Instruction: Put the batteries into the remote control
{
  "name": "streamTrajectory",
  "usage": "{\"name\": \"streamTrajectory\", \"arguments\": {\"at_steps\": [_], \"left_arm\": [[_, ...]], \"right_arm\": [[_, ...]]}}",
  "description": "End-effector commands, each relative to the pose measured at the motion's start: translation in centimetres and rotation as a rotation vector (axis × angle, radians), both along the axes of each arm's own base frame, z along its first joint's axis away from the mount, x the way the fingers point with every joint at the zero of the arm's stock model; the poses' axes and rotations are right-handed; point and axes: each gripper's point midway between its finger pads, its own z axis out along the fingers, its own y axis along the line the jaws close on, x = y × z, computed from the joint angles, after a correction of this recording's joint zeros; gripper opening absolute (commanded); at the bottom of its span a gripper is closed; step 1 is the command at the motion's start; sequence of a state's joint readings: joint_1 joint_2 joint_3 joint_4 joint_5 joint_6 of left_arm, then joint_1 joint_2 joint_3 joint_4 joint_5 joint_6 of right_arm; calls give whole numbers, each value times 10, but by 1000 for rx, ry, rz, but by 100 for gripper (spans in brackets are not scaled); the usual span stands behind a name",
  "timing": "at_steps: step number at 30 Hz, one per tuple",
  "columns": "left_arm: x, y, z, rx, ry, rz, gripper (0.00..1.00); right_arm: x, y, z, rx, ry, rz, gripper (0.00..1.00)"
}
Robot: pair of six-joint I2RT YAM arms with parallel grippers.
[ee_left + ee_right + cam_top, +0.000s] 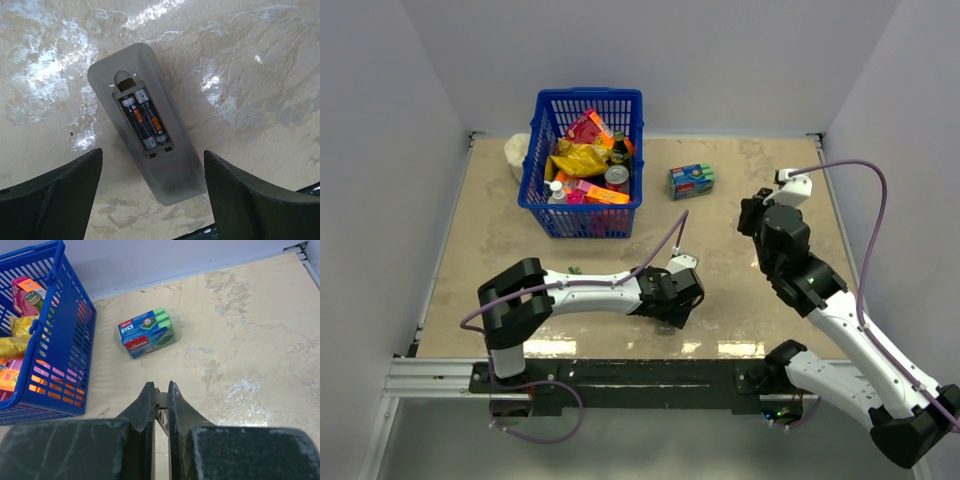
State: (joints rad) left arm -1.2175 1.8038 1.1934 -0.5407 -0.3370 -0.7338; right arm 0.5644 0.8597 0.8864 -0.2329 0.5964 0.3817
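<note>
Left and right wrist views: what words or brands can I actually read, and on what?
"vileda": red logo on the blue-green sponge pack.
Its smaller print: too small to read.
Labels on the batteries in the remote control: blurred.
Packets in the blue basket: unreadable.

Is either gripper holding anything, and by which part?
Left gripper is open, holding nothing. Right gripper is shut on a thin grey piece; which part is hidden.

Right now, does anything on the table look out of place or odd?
Only the remote control lies back-up under the left claw with its compartment uncovered, both batteries seated and exposed. Nothing spilled or damaged.
</note>
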Motion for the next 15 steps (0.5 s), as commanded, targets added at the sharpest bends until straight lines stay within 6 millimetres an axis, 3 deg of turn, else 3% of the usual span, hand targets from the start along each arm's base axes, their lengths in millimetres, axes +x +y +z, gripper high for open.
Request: {"name": "streamTrajectory", "arguments": {"at_steps": [1,6,9,13,15], "left_arm": [[-9,-12,-6,0,22,-5,84],[-9,-5,-18,59,25,-27,75],[-6,6,-20,107,2,-43,63],[5,27,-20,163,-36,-95,36],[15,36,-13,178,-68,-138,29]], "right_arm": [[-5,-9,8,-10,-35,-16,0],[-9,-6,10,11,-42,7,0],[-10,-2,13,28,-56,35,0],[-11,16,11,54,-73,131,0],[-12,23,9,68,-77,168,0]]}}
